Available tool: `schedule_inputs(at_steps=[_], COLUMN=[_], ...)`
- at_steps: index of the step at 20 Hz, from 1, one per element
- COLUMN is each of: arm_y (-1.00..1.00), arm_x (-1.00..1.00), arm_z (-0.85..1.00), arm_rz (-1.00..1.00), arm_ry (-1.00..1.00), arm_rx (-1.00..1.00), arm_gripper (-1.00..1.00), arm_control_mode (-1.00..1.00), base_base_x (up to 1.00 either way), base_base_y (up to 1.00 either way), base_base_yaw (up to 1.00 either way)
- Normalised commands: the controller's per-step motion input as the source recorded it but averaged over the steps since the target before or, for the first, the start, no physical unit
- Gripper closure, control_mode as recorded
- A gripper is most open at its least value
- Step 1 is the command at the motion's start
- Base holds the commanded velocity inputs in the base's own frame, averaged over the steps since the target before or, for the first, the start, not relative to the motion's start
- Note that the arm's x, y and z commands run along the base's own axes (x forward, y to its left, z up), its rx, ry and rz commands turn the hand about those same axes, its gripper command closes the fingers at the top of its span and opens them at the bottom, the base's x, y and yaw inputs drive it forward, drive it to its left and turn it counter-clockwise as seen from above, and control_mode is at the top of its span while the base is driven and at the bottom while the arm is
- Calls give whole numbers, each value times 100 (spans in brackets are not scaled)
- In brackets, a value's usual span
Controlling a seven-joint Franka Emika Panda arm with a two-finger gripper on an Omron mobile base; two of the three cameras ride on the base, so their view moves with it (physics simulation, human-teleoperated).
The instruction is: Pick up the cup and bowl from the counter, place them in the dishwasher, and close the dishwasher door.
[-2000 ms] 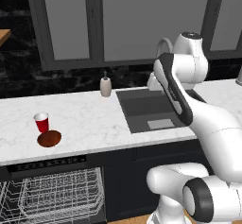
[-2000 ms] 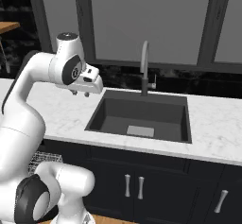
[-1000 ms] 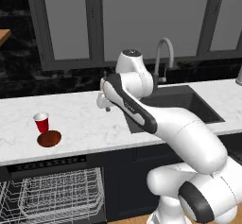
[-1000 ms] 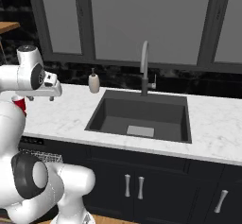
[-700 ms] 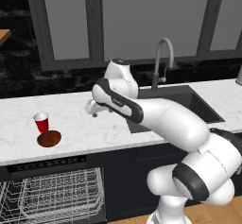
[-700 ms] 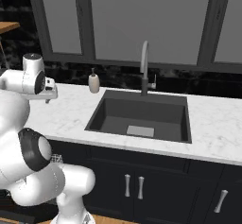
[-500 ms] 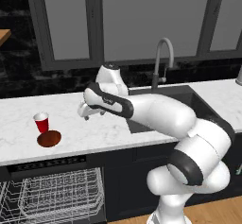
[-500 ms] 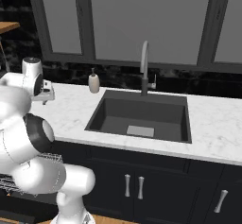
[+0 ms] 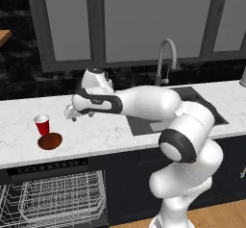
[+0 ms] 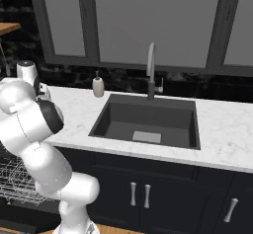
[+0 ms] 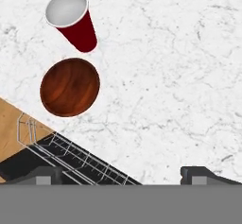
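- The counter [image 9: 110, 131] is a long white marble slab with grey veins, set over dark cabinets, with a dark sink [image 10: 148, 119] let into it and a curved grey tap [image 10: 151, 70] behind the basin.
- Behind it runs a black wall under grey-framed glass panels; a beige soap bottle [image 10: 98, 86] stands on the marble near the sink's back corner.
- Wooden floor shows at the foot of the cabinets.
- No brand, label or writing can be read on anything.
- The gripper [image 9: 71, 115] hangs over bare marble with its fingers spread wide, holding nothing and touching nothing.
- The cup [image 9: 42, 124], red with a white rim and inside, stands upright on the counter, a little way off from the hand on the side away from the sink.
- The bowl [image 9: 50, 141], reddish-brown and shallow, lies just beside the cup, nearer the counter's front edge.
- The dishwasher [image 9: 53, 198] stands open under that edge, below the cup and bowl, its white wire rack [image 11: 71, 157] pulled out.
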Motion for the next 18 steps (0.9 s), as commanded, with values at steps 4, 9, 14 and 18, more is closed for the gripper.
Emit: schedule_inputs(at_steps=[4,9,14,18], arm_y=[14,14,16,37], arm_x=[0,0,1,10], arm_z=[-22,-20,-18,-24], arm_rz=[-6,-7,-3,0], arm_ry=[0,0,4,1], arm_rx=[0,0,-2,-3], arm_gripper=[-100,-100,-100,-100], arm_control_mode=[-100,-100,-100,-100], base_base_x=[0,0,0,0], base_base_y=[0,0,0,0], base_base_yaw=[0,0,0,0])
